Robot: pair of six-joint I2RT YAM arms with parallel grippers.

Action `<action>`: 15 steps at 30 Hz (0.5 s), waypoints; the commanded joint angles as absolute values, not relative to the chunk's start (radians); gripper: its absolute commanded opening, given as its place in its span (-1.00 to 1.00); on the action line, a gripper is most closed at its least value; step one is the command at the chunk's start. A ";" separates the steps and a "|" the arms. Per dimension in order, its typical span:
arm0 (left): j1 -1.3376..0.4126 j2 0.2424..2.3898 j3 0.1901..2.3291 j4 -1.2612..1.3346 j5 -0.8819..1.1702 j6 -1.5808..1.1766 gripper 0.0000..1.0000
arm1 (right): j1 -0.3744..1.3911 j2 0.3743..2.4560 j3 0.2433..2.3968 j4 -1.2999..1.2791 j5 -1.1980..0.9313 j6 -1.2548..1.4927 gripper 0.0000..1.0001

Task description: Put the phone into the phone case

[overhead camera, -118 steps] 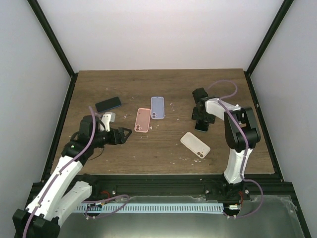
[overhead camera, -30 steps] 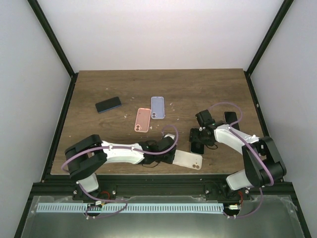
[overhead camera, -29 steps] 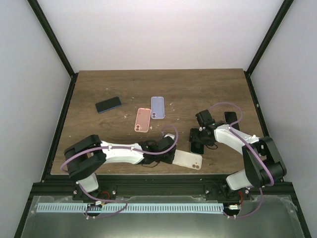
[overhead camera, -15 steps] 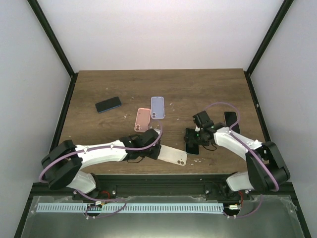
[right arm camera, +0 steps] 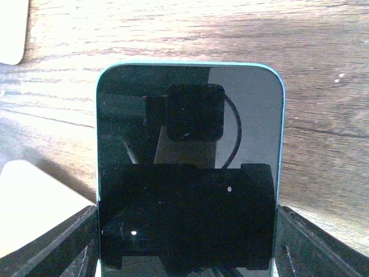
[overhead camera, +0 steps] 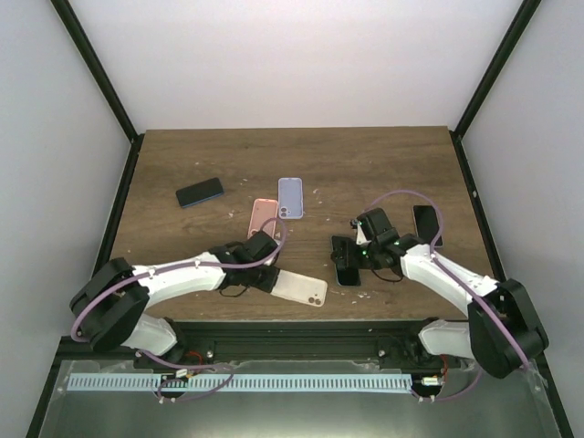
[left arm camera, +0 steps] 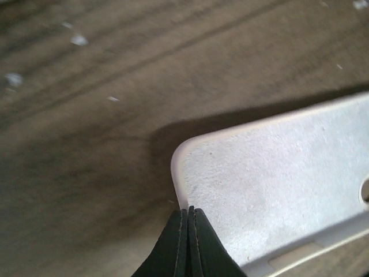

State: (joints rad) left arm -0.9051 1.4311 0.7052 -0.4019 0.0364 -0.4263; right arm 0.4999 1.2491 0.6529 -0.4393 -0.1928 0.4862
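The white phone case (overhead camera: 301, 287) lies near the table's front edge. My left gripper (overhead camera: 271, 276) is shut on its left end. In the left wrist view the black fingertips (left arm camera: 188, 214) pinch the case's rim beside a rounded corner, and the case (left arm camera: 277, 179) shows its pale inner face. My right gripper (overhead camera: 354, 255) is shut on the phone (overhead camera: 346, 261), a black slab with a teal edge, to the right of the case. In the right wrist view the phone (right arm camera: 190, 115) stands screen-up between the fingers (right arm camera: 78, 242) of the gripper (right arm camera: 187, 254), with the case (right arm camera: 34, 202) at lower left.
A pink case (overhead camera: 262, 215) and a lilac case (overhead camera: 290, 196) lie side by side mid-table. A second black phone (overhead camera: 199, 192) rests at the back left. A dark flat object (overhead camera: 424, 223) sits at the right. White crumbs dot the wood.
My left gripper has dragged the white case leftwards along the front edge. My right gripper has carried the phone left as well, following the case.
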 commanded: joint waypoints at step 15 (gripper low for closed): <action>-0.703 1.285 0.749 -0.366 0.087 -0.476 0.57 | 0.554 1.110 0.669 -0.297 -0.278 0.381 0.14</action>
